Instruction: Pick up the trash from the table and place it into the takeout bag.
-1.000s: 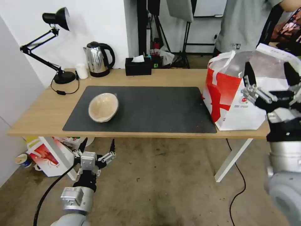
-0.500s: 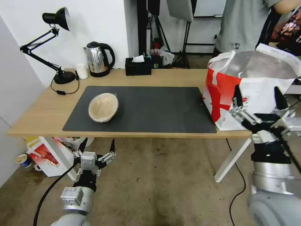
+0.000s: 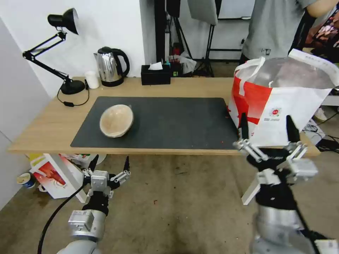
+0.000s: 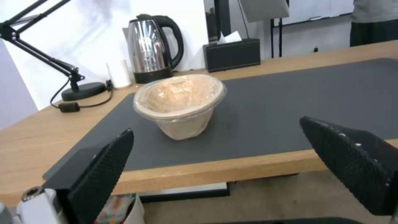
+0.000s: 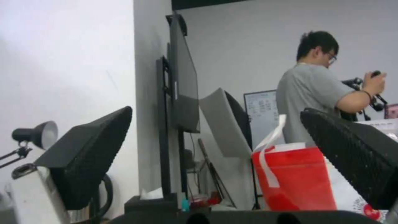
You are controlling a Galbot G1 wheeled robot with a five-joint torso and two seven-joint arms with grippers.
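Right gripper point(image 5: 215, 155): two black textured fingers point(image 5: 89, 155) are seen spread wide apart, nothing held between them. Takeout bag point(image 5: 296, 180): red panel, white strap handle, upright, framed between the fingers. Desk lamp point(image 5: 35, 135): black, by the white wall. Black monitor point(image 5: 182, 81): mounted on a stand, seen edge-on.

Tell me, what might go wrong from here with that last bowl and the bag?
The bowl sits upright on the mat, but it may tip or slide when gripped. The bag stands at the table's right end, where a nudge could push it off. The open right tool hangs just before the bag; the open left tool waits below the table edge.
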